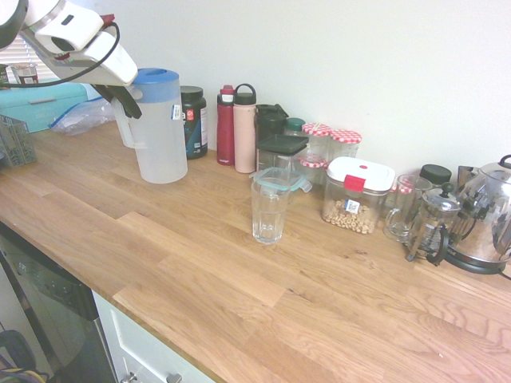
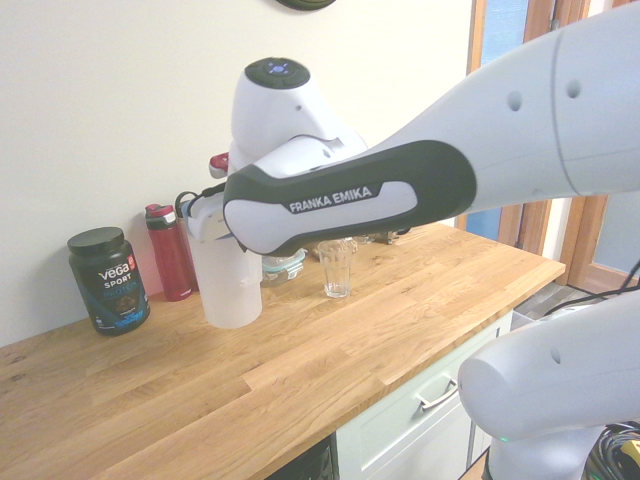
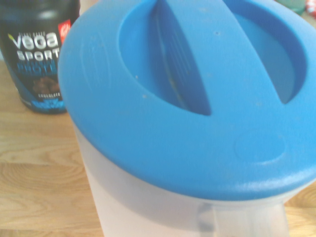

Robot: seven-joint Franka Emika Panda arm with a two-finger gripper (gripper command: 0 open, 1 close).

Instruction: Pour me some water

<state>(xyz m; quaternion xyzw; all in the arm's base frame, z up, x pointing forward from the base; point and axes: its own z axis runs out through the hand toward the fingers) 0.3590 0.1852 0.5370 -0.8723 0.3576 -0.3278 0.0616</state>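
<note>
The pitcher is upright above the wooden counter, tall and slightly tapered, in cloudy white, see-through plastic. Its blue lid is broad and round, with two deep curved hollows either side of a raised bar, and a small printed label sits high on the wall. The side handle is the same frosted plastic, and the pincer is at its upper end, closed down narrow; whether the handle is caught between the fingers cannot be made out. Just beside the pitcher is the black Vega Sport tub; near it, along the wall, stand a red bottle and a pink bottle. A clear ribbed glass stands apart from the pitcher, upright, farther along the counter. Any water inside is hard to make out through the cloudy plastic. In the second exterior view the arm covers the pitcher's top and the pincer, while the wrist view cuts off its lower body and most of the handle.
</note>
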